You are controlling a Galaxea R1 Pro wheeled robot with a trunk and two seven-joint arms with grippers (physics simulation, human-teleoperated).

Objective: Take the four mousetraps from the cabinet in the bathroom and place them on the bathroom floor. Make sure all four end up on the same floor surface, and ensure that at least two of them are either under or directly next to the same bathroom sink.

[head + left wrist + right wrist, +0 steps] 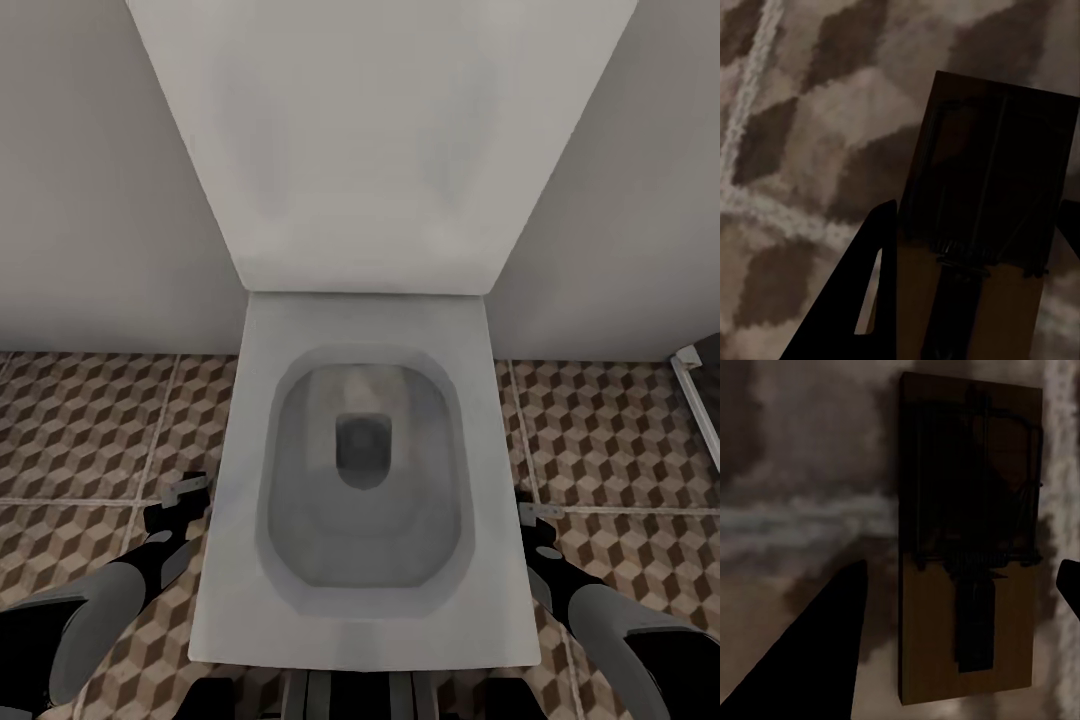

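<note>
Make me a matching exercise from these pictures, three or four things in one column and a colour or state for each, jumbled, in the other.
Things
1. toilet
2. bathroom floor
3. mousetrap at the left gripper
4. toilet lid

Colour or state
A. brown, beige and white cube pattern
B. raised upright against the wall
C. brown wooden board with dark metal parts, between two dark fingers
D. white, bowl open, between the two arms

Pairs: 1-D, 2-A, 3-C, 4-B

Cube-patterned bathroom floor under the white toilet, with a mousetrap at each gripper.
</note>
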